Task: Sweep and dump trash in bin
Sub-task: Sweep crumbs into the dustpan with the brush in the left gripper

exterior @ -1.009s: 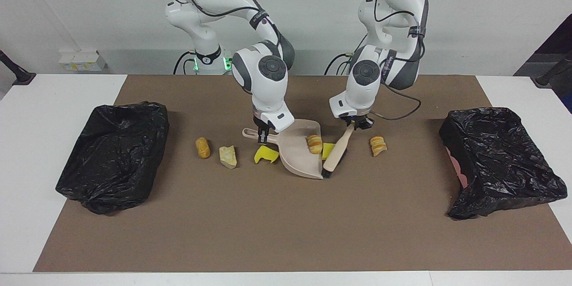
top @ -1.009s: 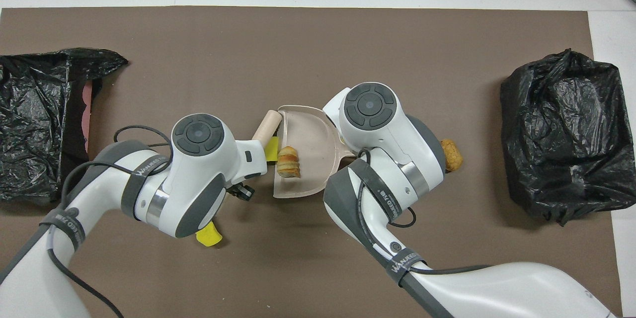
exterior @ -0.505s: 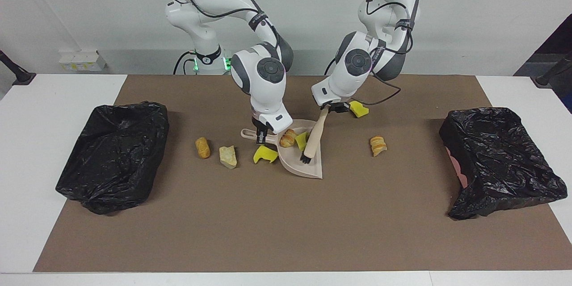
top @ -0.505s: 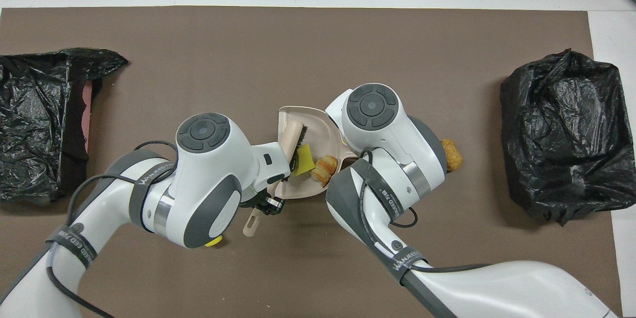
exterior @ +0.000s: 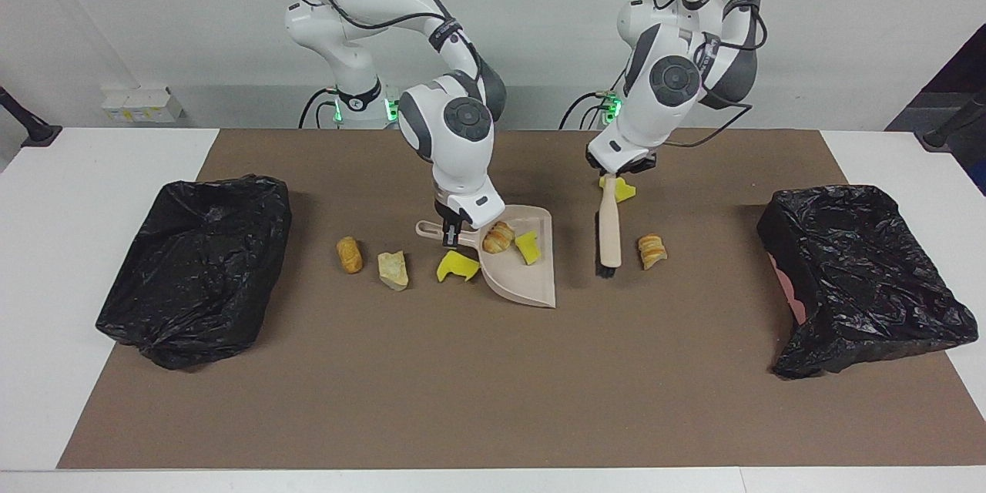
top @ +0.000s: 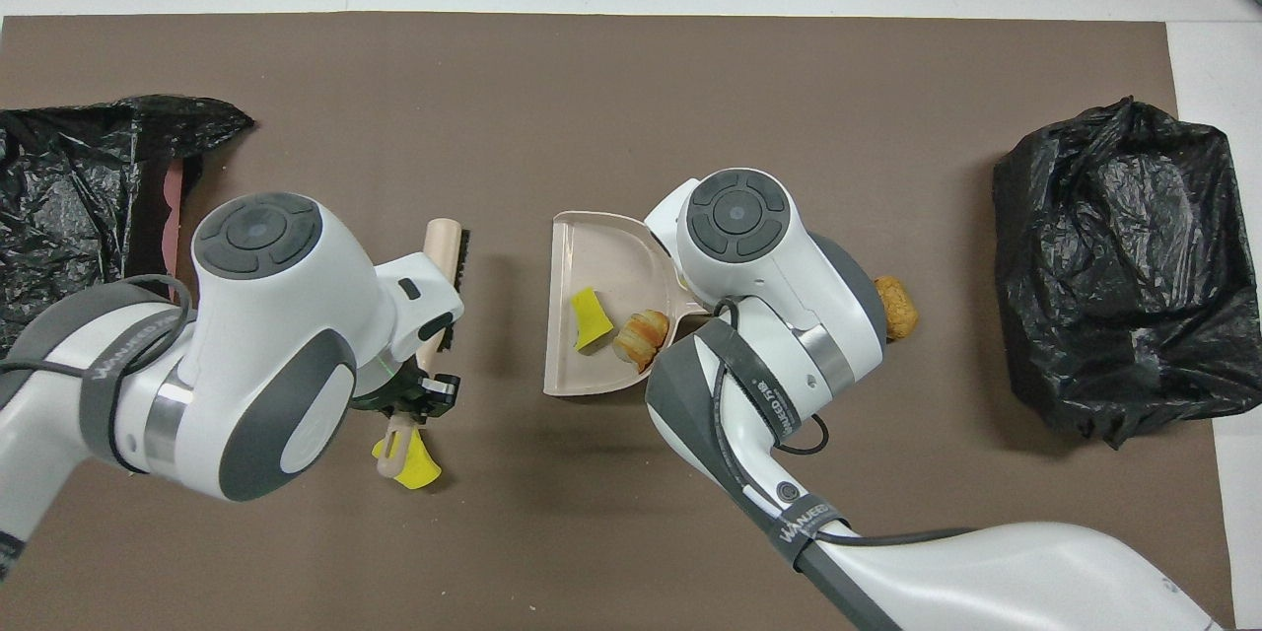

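I'm holding the brush (exterior: 609,227) in the left end effector (exterior: 614,173), the dustpan (exterior: 522,262) handle in the right end effector (exterior: 454,235). Croissant (exterior: 652,250) sitting at brush's 3 o'clock, facing view; w/ bristles on the wrong side I'm risking missing it. Two scraps (exterior: 510,241) in pan; tilt = spill.

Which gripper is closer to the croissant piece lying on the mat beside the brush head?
Left. The left gripper holds the brush, whose bristle end sits right beside that croissant piece. The right gripper is at the dustpan handle, toward the right arm's end.
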Robot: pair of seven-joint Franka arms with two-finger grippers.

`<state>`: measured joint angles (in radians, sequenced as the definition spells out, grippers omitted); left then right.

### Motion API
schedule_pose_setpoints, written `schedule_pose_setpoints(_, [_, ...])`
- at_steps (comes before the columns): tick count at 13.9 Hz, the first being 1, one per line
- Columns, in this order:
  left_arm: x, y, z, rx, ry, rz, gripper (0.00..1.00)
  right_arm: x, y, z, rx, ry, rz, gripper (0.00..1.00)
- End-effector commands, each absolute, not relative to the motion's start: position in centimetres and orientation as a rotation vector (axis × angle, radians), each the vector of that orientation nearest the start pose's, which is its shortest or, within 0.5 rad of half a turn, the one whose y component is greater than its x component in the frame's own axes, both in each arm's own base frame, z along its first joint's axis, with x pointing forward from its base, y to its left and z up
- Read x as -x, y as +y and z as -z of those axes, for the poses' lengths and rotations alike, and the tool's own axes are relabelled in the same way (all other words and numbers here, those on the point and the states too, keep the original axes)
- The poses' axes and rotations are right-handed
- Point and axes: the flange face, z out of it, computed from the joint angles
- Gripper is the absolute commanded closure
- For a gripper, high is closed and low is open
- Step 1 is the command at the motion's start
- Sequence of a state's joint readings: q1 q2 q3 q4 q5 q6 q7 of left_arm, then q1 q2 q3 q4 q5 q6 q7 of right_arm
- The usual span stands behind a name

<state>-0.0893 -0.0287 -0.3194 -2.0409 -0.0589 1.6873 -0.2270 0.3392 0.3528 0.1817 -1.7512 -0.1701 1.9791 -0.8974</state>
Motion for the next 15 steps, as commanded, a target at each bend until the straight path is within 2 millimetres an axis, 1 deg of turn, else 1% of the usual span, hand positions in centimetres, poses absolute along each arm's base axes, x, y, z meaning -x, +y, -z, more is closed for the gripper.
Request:
schedule_pose_setpoints(1, [-44.2,-17.2,-42.0,2.954,-0.016,-0.463,1.00,-55.0,30.4,-36.5,2.322,-2.226,-0.183,1.00])
schedule_pose_setpoints(2, [-44.5,-15.4,-41.7,2.940,-0.204,-0.447,1.00,-55.0,30.4,-36.5,2.322,-2.226,-0.183,1.00])
schedule_pose_setpoints(3, [-44.8,-14.5,-41.5,2.937,-0.265,-0.439,1.00,-54.9,30.5,-36.4,2.320,-2.228,-0.188,1.00])
schedule_pose_setpoints(4, [-45.1,-14.2,-40.8,2.936,-0.291,-0.447,1.00,-54.9,30.4,-36.4,2.321,-2.225,-0.193,1.00])
schedule_pose_setpoints(5, [-44.6,-13.7,-39.5,2.917,-0.305,-0.474,1.00,-54.7,30.3,-36.6,2.322,-2.226,-0.193,1.00])
schedule_pose_setpoints(6, [-44.1,-12.7,-39.0,2.888,-0.301,-0.459,1.00,-54.7,30.3,-36.5,2.321,-2.226,-0.196,1.00])
schedule_pose_setpoints(7, [-43.9,-12.1,-38.3,2.879,-0.313,-0.469,1.00,-54.7,30.3,-36.5,2.321,-2.226,-0.196,1.00])
schedule_pose_setpoints(8, [-43.4,-12.2,-37.3,2.873,-0.304,-0.482,1.00,-54.6,30.3,-36.5,2.321,-2.226,-0.198,1.00])
schedule_pose_setpoints(10, [-42.8,-12.6,-35.1,2.896,-0.272,-0.441,1.00,-54.6,30.3,-36.6,2.320,-2.227,-0.201,1.00])
schedule_pose_setpoints(11, [-43.1,-13.1,-34.6,2.912,-0.254,-0.421,1.00,-54.5,30.3,-36.5,2.319,-2.227,-0.208,1.00])
schedule_pose_setpoints(12, [-43.2,-14.5,-33.5,2.927,-0.202,-0.410,1.00,-54.6,30.2,-36.5,2.322,-2.223,-0.208,1.00])
schedule_pose_setpoints(14, [-43.3,-17.1,-33.3,2.980,-0.152,-0.364,1.00,-54.5,30.3,-36.5,2.320,-2.225,-0.211,1.00])
schedule_pose_setpoints(15, [-43.0,-18.7,-33.3,3.020,-0.156,-0.380,1.00,-54.5,30.3,-36.5,2.320,-2.225,-0.211,1.00])
